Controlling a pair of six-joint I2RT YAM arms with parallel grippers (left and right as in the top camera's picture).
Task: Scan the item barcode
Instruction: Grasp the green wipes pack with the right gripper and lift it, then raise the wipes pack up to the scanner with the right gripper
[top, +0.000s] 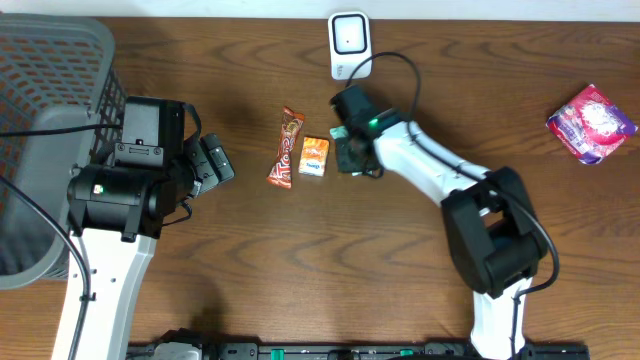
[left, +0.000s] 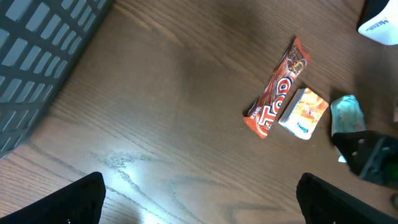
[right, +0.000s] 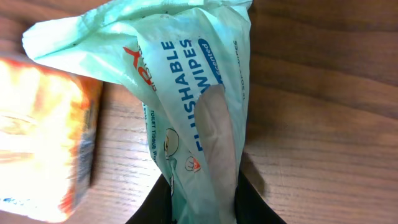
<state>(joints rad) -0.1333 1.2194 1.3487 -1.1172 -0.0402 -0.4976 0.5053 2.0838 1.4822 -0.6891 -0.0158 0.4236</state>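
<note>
The right claw (right: 200, 210) pinches one end of the pack of wipes (right: 186, 74), jaws pressed into the film on both sides. The pack lies mid-table, just right of the small orange box (top: 314, 156) and nearer than the white scanner (top: 348, 42). It looks light, soft and slippery, so bunched film should give the surest hold. The right arm reaches a little left, to mid-table, wrist tipped down. The left claw (left: 205, 200) hangs wide open, well to the left.

We log a dark wood-grain desk (top: 250, 260). Grey basket (top: 40, 60) over its left edge; white scanner (top: 348, 40) at the far edge, centre. Mid-desk, in a row: candy bar (top: 287, 150), orange box (top: 314, 157), green wipes pack (right: 186, 74). Pink packet (top: 591, 122) near the right edge.
</note>
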